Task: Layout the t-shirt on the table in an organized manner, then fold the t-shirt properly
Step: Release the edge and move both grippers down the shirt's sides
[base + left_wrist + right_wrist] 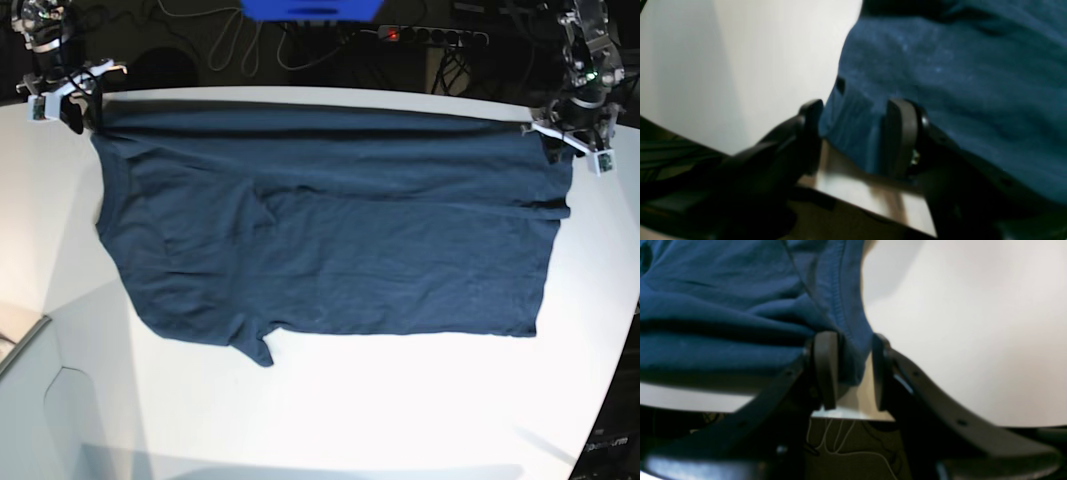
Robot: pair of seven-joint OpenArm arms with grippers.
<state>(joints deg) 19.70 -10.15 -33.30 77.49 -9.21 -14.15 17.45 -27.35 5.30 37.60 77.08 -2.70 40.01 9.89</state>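
Note:
The dark navy t-shirt [320,230] lies spread across the white table [350,400], its far edge stretched straight between the two arms. My left gripper [560,140] is at the shirt's far right corner. In the left wrist view, the left gripper [855,106] has its jaws apart and the t-shirt [940,83] lies loose between them. My right gripper [80,115] is at the far left corner. In the right wrist view, the right gripper [851,340] also stands open, with the hem of the t-shirt [740,306] slack in the gap.
Both grippers sit at the table's far edge [853,415], with dark floor and cables beyond it. A power strip [430,35] and a blue object [310,8] lie behind the table. A pale ledge [20,335] sits at the left.

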